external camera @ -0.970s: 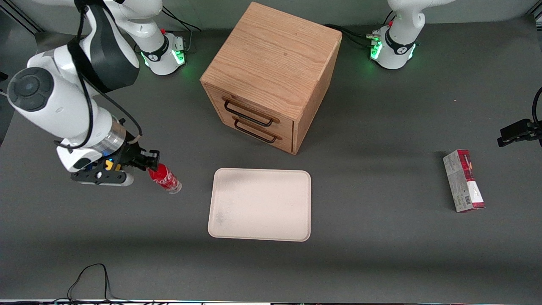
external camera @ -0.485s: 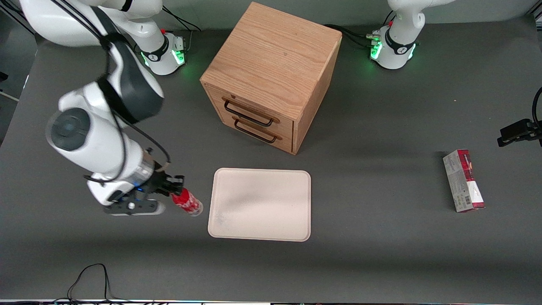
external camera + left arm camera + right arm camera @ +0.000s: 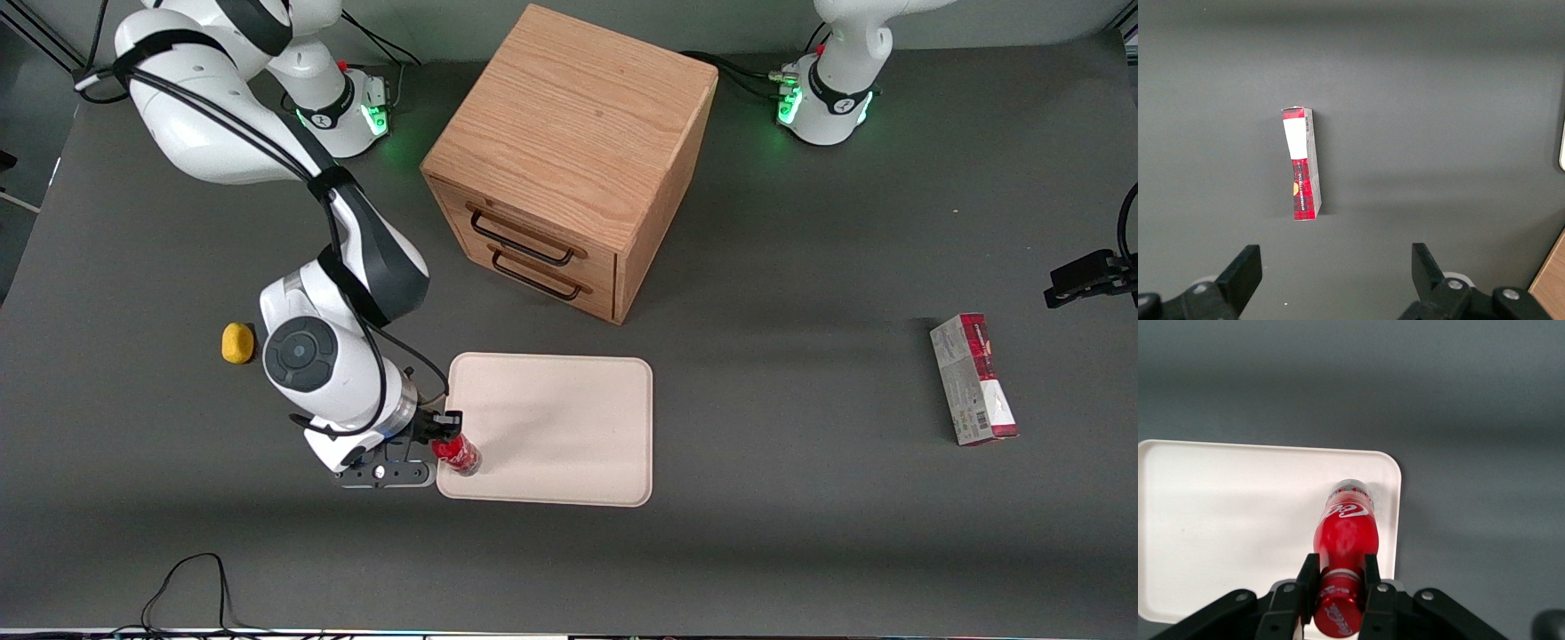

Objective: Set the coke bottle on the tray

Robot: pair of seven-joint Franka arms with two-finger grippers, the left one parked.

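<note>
My right gripper [image 3: 442,433] is shut on the neck of the small red coke bottle [image 3: 458,454], just under its red cap. It holds the bottle over the corner of the cream-white tray [image 3: 569,427] that lies nearest the front camera, toward the working arm's end. In the right wrist view the fingers [image 3: 1309,577] clamp the bottle [image 3: 1343,537] on both sides, and its clear base is over the tray [image 3: 1238,520] close to the rim. I cannot tell whether the base touches the tray.
A wooden two-drawer cabinet [image 3: 569,160] stands farther from the front camera than the tray. A small yellow object [image 3: 236,343] lies beside the working arm. A red-and-grey carton [image 3: 973,380] lies toward the parked arm's end; it also shows in the left wrist view [image 3: 1302,163].
The gripper has carried the bottle from the bare table toward the tray and nearer the front camera, and now holds it over the tray's corner. The yellow object has come into view.
</note>
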